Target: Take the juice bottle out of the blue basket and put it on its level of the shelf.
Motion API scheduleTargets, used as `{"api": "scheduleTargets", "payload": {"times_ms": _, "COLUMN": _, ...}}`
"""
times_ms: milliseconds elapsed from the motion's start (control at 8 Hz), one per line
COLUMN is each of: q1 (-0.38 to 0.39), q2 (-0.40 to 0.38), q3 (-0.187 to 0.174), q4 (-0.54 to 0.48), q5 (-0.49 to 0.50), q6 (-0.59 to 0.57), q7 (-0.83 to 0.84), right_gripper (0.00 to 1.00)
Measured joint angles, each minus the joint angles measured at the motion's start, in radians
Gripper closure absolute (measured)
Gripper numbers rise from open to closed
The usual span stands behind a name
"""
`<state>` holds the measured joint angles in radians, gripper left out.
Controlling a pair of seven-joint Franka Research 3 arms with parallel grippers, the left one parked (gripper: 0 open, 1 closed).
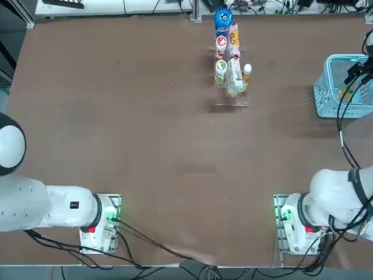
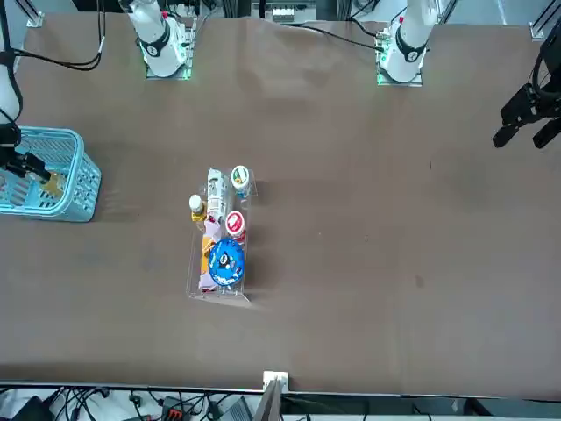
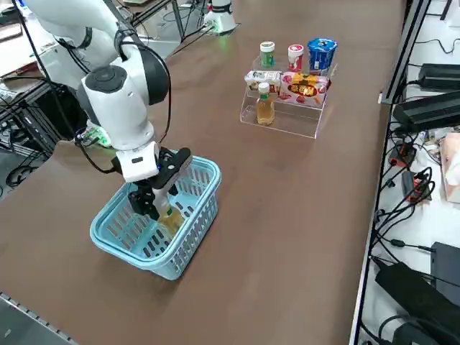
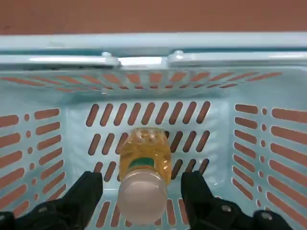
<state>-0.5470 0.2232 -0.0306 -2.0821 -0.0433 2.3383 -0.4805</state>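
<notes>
Right now the right gripper (image 4: 142,179) is down over the basket with its fingers well apart, one on either side of the juice bottle (image 4: 146,143) and no grip made. The bottle is inside the blue basket (image 3: 108,228), its white cap towards the wrist; whether it stands quite upright or leans a little, I can't fairly tell.

The step in hand looks to be the grasp. To do it well, keep the bottle centred between the fingers, lower until they sit below the cap on the firm body, then close evenly so that it isn't nudged over against the lattice. Lift straight until its base is over the rim before heading sideways, or it may catch the wall.

Further out, the basket sits by the table's (image 1: 157,134) right-hand edge, towards the far right corner. The clear shelf (image 3: 291,123) is near the far edge, and a similar amber bottle (image 3: 264,109) on its low front level suggests that the juice belongs beside it. Just behind that are the snack packets (image 3: 303,88), with the green-capped bottle (image 3: 267,54), the red-capped bottle (image 3: 295,57) and the blue tub (image 3: 322,54) higher up. Come in upright from the basket side, set the base fully on the narrow step, and open gently so the twin isn't knocked.
</notes>
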Motion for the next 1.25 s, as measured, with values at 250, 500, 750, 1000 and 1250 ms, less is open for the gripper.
{"api": "scheduleTargets", "payload": {"times_ms": 250, "q1": -0.004, "q2": 0.010, "q3": 0.000, "q4": 0.000, "q5": 0.000, "q6": 0.002, "q7": 0.000, "right_gripper": 0.01}}
{"api": "scheduleTargets", "payload": {"times_ms": 500, "q1": -0.008, "q2": 0.018, "q3": 0.000, "q4": 0.001, "q5": 0.001, "q6": 0.002, "q7": 0.000, "right_gripper": 0.03}}
{"api": "scheduleTargets", "payload": {"times_ms": 750, "q1": -0.013, "q2": 0.022, "q3": 0.000, "q4": 0.001, "q5": 0.003, "q6": 0.009, "q7": 0.000, "right_gripper": 0.05}}
{"api": "scheduleTargets", "payload": {"times_ms": 1000, "q1": -0.013, "q2": 0.024, "q3": 0.000, "q4": 0.001, "q5": 0.006, "q6": 0.016, "q7": 0.000, "right_gripper": 0.09}}
{"api": "scheduleTargets", "payload": {"times_ms": 1250, "q1": -0.013, "q2": 0.029, "q3": 0.000, "q4": 0.001, "q5": 0.006, "q6": 0.019, "q7": 0.000, "right_gripper": 0.17}}
